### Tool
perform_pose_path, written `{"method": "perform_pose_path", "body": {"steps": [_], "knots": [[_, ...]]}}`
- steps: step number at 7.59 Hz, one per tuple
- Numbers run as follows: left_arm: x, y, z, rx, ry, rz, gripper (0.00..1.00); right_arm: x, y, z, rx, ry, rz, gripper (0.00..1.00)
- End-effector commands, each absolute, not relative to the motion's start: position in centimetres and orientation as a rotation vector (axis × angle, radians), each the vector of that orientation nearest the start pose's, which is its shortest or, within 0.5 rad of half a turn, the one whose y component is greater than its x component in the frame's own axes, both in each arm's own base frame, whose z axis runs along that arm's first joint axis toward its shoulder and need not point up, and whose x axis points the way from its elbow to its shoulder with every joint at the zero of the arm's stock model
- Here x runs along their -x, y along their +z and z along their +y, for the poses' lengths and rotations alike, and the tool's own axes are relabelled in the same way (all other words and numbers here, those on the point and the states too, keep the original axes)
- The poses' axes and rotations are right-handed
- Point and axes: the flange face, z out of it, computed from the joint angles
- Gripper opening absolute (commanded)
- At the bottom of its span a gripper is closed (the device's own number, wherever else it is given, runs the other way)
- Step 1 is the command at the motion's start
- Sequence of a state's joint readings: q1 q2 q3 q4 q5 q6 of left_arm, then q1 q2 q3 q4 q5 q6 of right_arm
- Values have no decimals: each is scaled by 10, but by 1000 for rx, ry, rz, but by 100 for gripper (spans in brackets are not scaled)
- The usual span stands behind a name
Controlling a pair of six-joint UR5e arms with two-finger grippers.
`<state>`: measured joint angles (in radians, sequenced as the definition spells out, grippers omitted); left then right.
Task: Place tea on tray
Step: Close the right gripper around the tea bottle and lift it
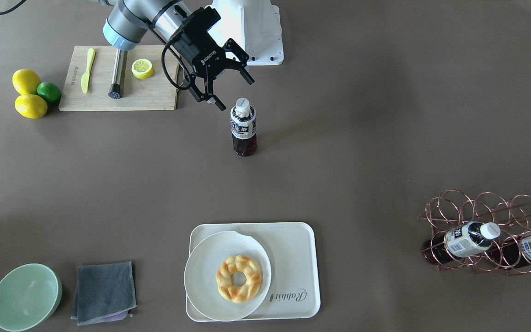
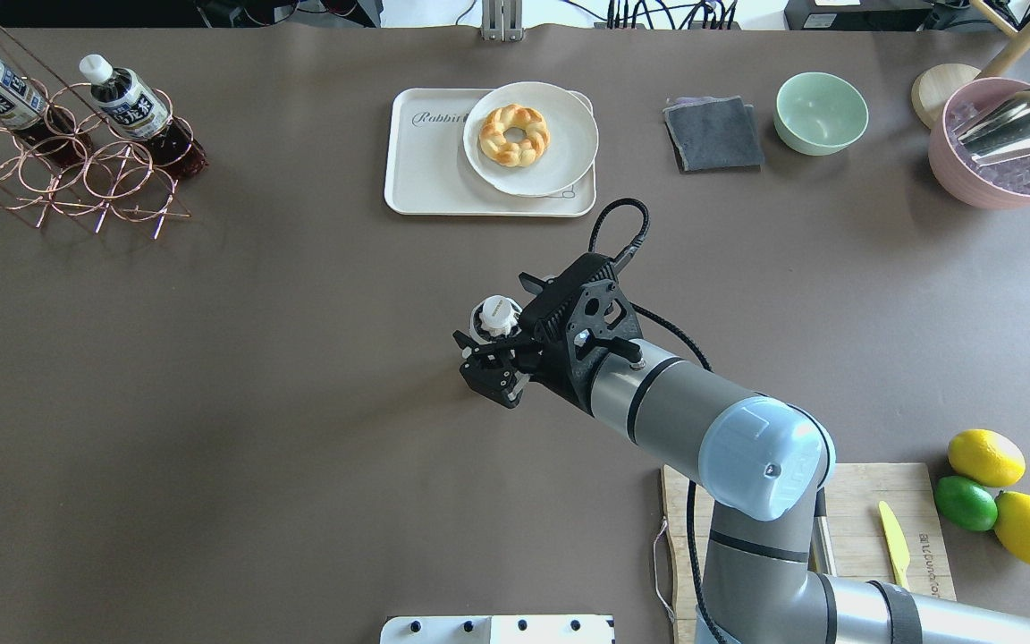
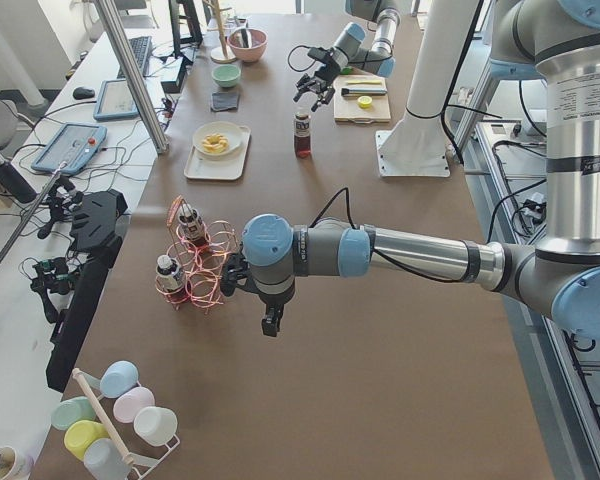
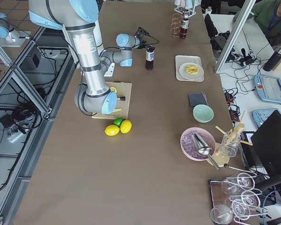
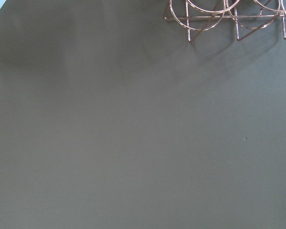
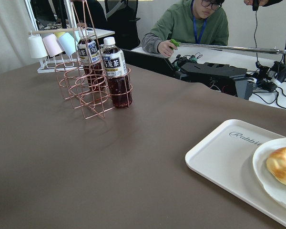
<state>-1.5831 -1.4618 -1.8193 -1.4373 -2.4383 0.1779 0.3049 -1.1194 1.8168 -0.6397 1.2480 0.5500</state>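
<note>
Mid-table, toward the robot's edge, the tea (image 1: 243,129), a slim clear plastic bottle, stands upright. My right gripper (image 1: 234,93) is spread wide close by its white cap. By the operators' edge, a round plate (image 1: 201,276) half-covers the smooth cream tray (image 1: 293,258). The left gripper (image 3: 271,322) is spread too.

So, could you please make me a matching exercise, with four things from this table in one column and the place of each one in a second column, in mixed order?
Things:
1. tea
2. round plate
3. lemon half
4. grey cloth

Places:
A. on the wooden cutting board
B. beside the green bowl
C. upright on the bare table
D. on the tray

Pairs: 1-C, 2-D, 3-A, 4-B.
</note>
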Motion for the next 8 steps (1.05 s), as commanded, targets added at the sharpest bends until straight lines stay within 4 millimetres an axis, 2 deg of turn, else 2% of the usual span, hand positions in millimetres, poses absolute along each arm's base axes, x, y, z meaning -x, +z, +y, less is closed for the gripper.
{"method": "perform_pose_path", "body": {"steps": [1,8], "knots": [[63,595,-442,-87,157,863,99,502,192,-332,-1186,-290,-1109,94],[63,593,-442,-90,160,865,99,503,197,-333,-1180,-291,-1100,83]]}}
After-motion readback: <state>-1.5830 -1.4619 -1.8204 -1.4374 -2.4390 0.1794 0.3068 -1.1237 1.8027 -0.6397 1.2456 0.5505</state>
